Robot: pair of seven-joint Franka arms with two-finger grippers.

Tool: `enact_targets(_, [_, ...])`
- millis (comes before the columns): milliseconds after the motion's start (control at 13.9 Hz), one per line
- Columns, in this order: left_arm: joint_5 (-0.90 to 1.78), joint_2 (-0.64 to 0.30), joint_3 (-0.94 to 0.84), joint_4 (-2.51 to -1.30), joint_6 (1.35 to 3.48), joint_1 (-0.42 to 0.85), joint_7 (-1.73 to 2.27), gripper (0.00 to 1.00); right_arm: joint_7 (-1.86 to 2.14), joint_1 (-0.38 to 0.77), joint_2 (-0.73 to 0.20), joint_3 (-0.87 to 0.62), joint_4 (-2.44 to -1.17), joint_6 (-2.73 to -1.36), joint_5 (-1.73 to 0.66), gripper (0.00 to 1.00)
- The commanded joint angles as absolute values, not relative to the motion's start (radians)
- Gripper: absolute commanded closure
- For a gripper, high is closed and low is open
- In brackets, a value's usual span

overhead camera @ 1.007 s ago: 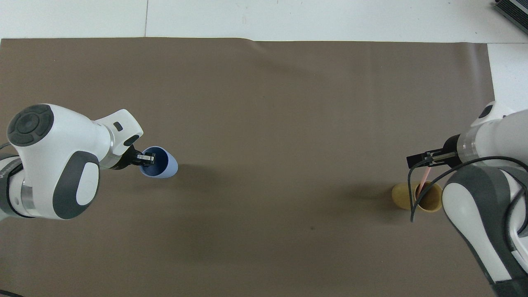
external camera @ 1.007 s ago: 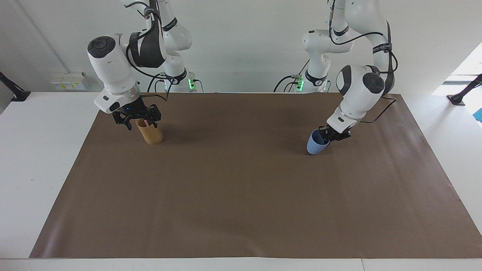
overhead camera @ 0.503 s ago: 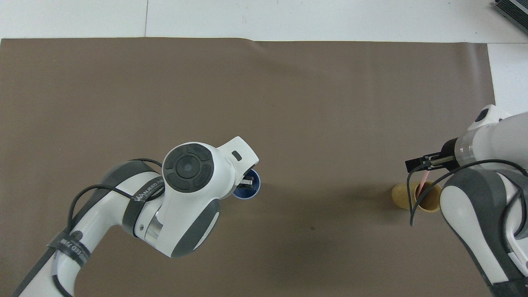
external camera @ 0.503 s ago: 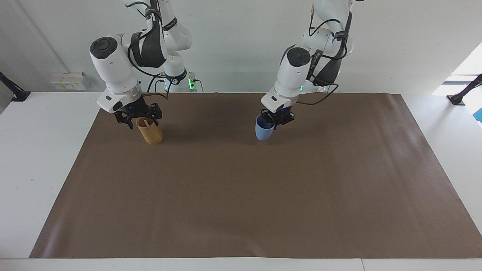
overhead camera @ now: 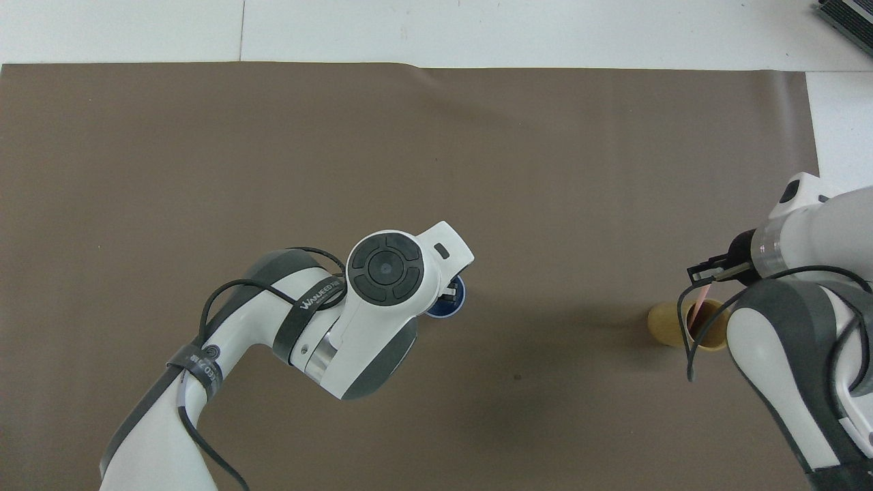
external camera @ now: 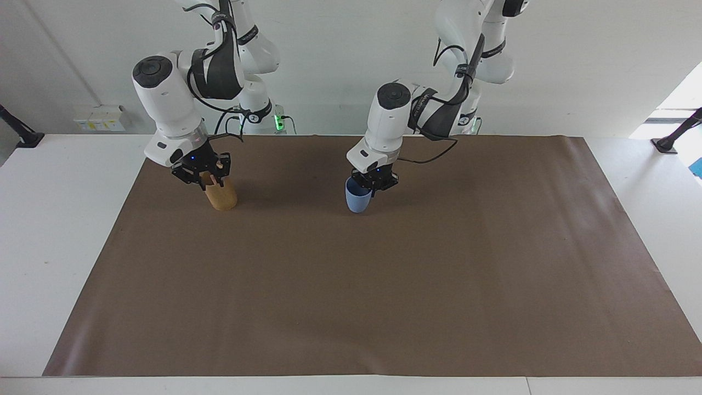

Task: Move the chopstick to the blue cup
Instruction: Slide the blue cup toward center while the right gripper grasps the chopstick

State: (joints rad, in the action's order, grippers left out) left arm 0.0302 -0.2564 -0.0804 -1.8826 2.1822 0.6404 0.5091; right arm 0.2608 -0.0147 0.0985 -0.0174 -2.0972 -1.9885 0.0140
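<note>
At the right arm's end of the table, the right gripper (external camera: 205,176) sits over the mouth of the tan holder (external camera: 220,196), fingertips closing on the top of the pale-pink chopstick (external camera: 211,179). The stick's lower end is down inside the holder, leaning a touch; from above, the chopstick (overhead camera: 698,304) slants out of the holder (overhead camera: 682,326) up to the gripper (overhead camera: 709,274).

Moving along to the middle of the brown mat (external camera: 351,307), here's the left gripper (external camera: 374,184), clamped on the rim of the blue cup (external camera: 357,197), one finger inside the cup and one outside. The cup looks upright, its base at or just above the mat; I can't tell which. From overhead the arm's wrist hides most of the cup (overhead camera: 451,308), with just a dark blue crescent peeking out.

So where are we? By my reading, this is the grasp stage: stick not yet pinched or drawn out, cup held well apart from the holder. Next call is a straight lift to clear the holder's rim, then a carry across and a careful lowering into that narrow blue mouth.

Writing? The band on the left arm reads something like "WANJEED" in the overhead view, nothing else legible.
</note>
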Motion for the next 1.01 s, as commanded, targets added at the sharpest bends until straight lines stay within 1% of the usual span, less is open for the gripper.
enact_targets(0, [-0.002,-0.290,-0.064,-1.861,2.204,0.661,0.534,1.00,0.287,-0.018,0.124,-0.017,-2.085,-1.991,-0.003,1.00])
enact_targets(72, [-0.003,-0.294,-0.064,-1.861,2.212,0.663,0.544,1.00,0.288,-0.018,0.126,-0.015,-2.066,-1.987,-0.003,1.00])
enact_targets(216, [-0.002,-0.295,-0.064,-1.867,2.227,0.664,0.546,1.00,0.282,-0.020,0.132,-0.015,-1.995,-1.909,-0.003,1.00])
enact_targets(288, [-0.002,-0.296,-0.064,-1.867,2.229,0.661,0.545,0.62,0.282,-0.021,0.132,-0.015,-1.959,-1.878,-0.003,1.00])
enact_targets(359, [-0.002,-0.299,-0.064,-1.867,2.226,0.658,0.546,0.11,0.281,-0.021,0.132,-0.014,-1.932,-1.870,0.000,1.00])
enact_targets(431, [-0.003,-0.299,-0.063,-1.862,2.215,0.655,0.546,0.00,0.279,-0.028,0.132,-0.012,-1.915,-1.868,0.009,1.00])
enact_targets(575, [-0.005,-0.281,-0.051,-1.862,2.198,0.640,0.546,0.00,0.266,-0.034,0.132,-0.003,-1.902,-1.855,0.009,1.00])
enact_targets(719, [-0.005,-0.230,-0.051,-1.858,2.163,0.579,0.546,0.00,0.168,-0.034,0.132,-0.002,-1.875,-1.819,0.015,1.00])
enact_targets(935, [-0.017,-0.149,-0.052,-1.858,2.102,0.493,0.529,0.00,-0.032,-0.020,0.123,-0.014,-1.830,-1.816,0.018,1.00])
